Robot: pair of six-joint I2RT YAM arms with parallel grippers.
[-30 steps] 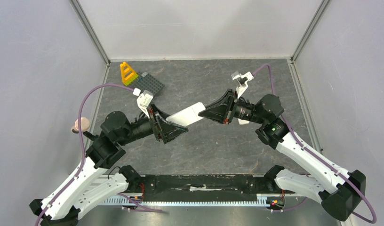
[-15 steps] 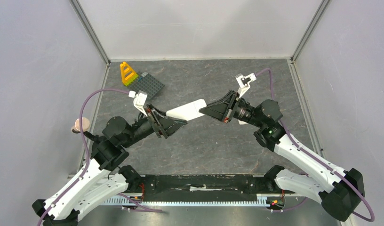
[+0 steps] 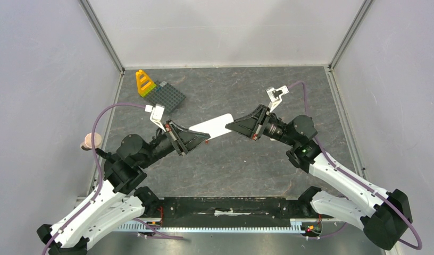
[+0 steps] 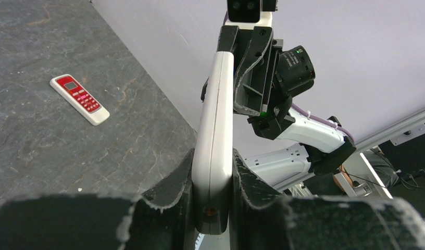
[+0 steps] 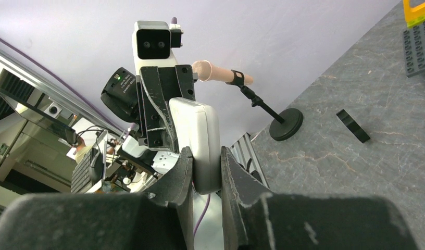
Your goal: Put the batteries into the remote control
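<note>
Up in the air over the middle of the bench (image 3: 225,170): 1 white remote (image 3: 214,126), long and flat, gripped at both ends by 2 tools. Left tool (image 3: 200,139) clamped on the near-left end, 1 black finger pressed on each flat side. Right tool (image 3: 232,126) clamped on the far-right end in the same way.

From the left wrist, thin edge of the remote facing the camera, running straight away to the other tool. From the right wrist, the same squeeze: rounded white end tight between the 2 fingers, with the left arm's camera right behind it. Slanted in the top view, left end nearer the arm bases, right end further back. Not touching the bench at all.

Down on the bench, well apart from the held one: a second remote (image 4: 79,99), white with a red face and small buttons, lying flat and face up. Also a small black flat piece (image 5: 352,125), lying alone on the grey stone. In the back left corner, a yellow block (image 3: 145,83) right against a dark grey studded plate (image 3: 168,95). By the left edge, a black stand (image 5: 286,124) with a round foot and a pink tip on its pole.

No way to tell from these views where the batteries are.
</note>
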